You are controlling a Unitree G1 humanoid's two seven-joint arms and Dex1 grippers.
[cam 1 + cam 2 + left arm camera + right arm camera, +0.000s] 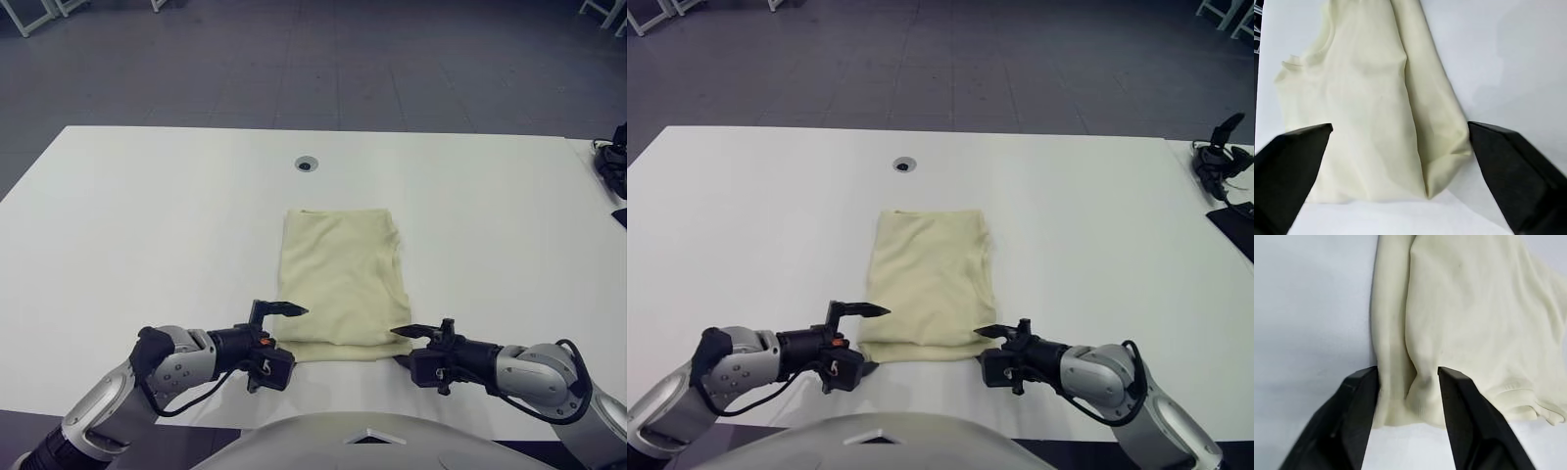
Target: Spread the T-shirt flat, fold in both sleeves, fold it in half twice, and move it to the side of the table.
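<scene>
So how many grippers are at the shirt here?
2. The left gripper is at the near left corner of the shirt, jaws wide open. The right gripper is at the near right corner, jaws astride the edge. None look hidden.

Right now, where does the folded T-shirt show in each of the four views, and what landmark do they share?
Left eye view: T-shirt mid-picture, slightly right of centre, on the table's near half.
Right eye view: T-shirt mid-picture, slightly left of centre.
Left wrist view: T-shirt, a near corner between the left gripper fingers.
Right wrist view: T-shirt, a near corner between the right gripper fingers.
Shared landmark: the white table.
</scene>
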